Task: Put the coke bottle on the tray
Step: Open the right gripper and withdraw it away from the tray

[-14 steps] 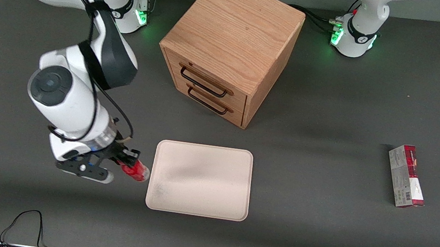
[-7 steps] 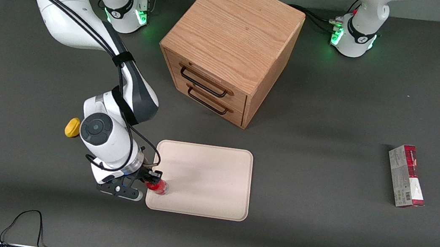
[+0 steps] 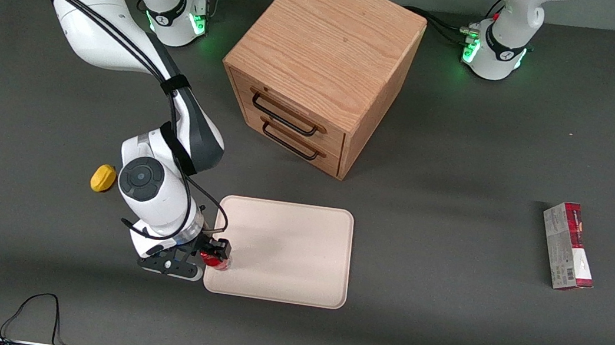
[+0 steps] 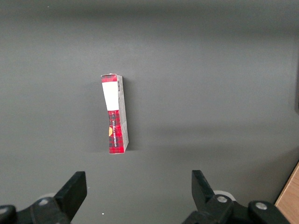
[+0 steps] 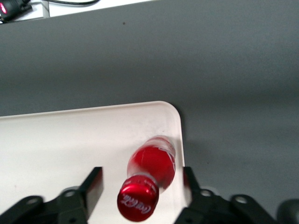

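Observation:
The coke bottle point(image 3: 218, 262), red with a red cap, stands upright on the pale cream-pink tray point(image 3: 285, 253), just inside the tray corner that is nearest the front camera and toward the working arm's end. My right gripper point(image 3: 212, 255) hovers directly over the bottle. In the right wrist view the bottle point(image 5: 152, 170) stands between the two black fingers of the gripper point(image 5: 141, 177), with a gap on each side. The fingers are open and touch nothing. The tray's rim point(image 5: 177, 116) runs close beside the bottle.
A wooden drawer cabinet point(image 3: 321, 67) stands farther from the front camera than the tray. A small yellow object point(image 3: 102, 178) lies beside the working arm. A red-and-grey carton point(image 3: 568, 245) lies toward the parked arm's end and shows in the left wrist view point(image 4: 114, 114).
The gripper carried the bottle sideways from beside the tray to over its corner and lowered it. The fingers have since opened, and the bottle stands on the tray.

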